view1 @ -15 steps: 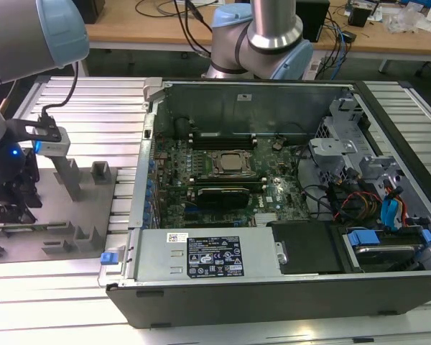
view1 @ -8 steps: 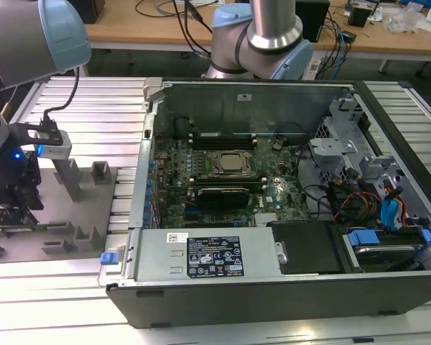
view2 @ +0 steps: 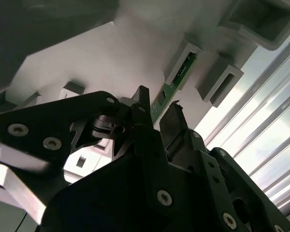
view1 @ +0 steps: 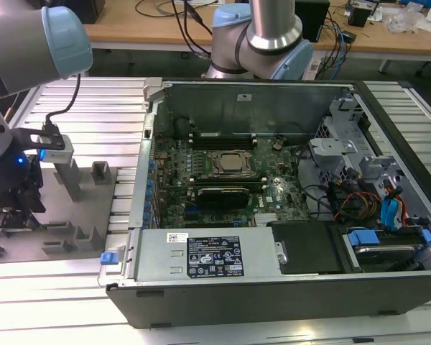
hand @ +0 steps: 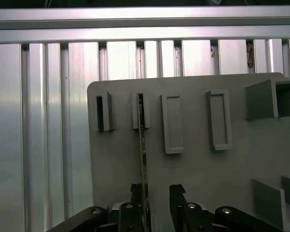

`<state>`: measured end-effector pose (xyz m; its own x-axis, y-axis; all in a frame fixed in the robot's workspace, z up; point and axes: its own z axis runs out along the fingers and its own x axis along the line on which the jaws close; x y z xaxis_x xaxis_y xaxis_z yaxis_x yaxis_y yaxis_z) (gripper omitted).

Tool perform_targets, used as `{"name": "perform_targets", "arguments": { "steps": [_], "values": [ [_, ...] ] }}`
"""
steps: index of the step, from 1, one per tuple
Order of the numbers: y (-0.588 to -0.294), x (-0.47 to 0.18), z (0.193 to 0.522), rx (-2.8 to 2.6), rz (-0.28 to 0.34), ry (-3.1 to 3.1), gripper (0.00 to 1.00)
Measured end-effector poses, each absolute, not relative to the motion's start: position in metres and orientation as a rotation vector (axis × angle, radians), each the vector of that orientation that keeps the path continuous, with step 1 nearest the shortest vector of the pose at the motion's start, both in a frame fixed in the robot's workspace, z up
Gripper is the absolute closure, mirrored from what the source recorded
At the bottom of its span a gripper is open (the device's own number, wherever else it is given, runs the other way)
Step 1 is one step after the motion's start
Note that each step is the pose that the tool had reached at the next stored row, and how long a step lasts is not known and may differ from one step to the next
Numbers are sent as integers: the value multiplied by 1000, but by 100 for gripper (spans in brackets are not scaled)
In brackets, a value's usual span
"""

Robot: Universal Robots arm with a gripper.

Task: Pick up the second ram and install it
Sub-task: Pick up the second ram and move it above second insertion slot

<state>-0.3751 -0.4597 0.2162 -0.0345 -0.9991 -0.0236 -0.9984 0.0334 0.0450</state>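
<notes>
Ribbed aluminium worktop [view1: 115,122] carries a flat grey slotted fixture plate [hand: 193,159] beside an open black computer case [view1: 273,295]. On the plate, the thin green ram stick [hand: 143,140] stands on edge in a slot. It lies between the parted fingers of the black tool [hand: 155,189], ungripped and close beside one finger.

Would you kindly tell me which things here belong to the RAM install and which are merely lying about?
For the job:
- green RAM stick, standing in the gray holder plate
- open gripper, fingers either side of the stick
- motherboard in the open computer case

Just lying about:
- power supply
- drive cage
- desk cables
</notes>
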Motion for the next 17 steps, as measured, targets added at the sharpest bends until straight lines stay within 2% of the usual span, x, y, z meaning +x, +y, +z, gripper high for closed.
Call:
{"name": "perform_targets", "arguments": {
  "steps": [17],
  "values": [
    [-469,-388,205,2198,-84,-2228,64]
  ]
}}
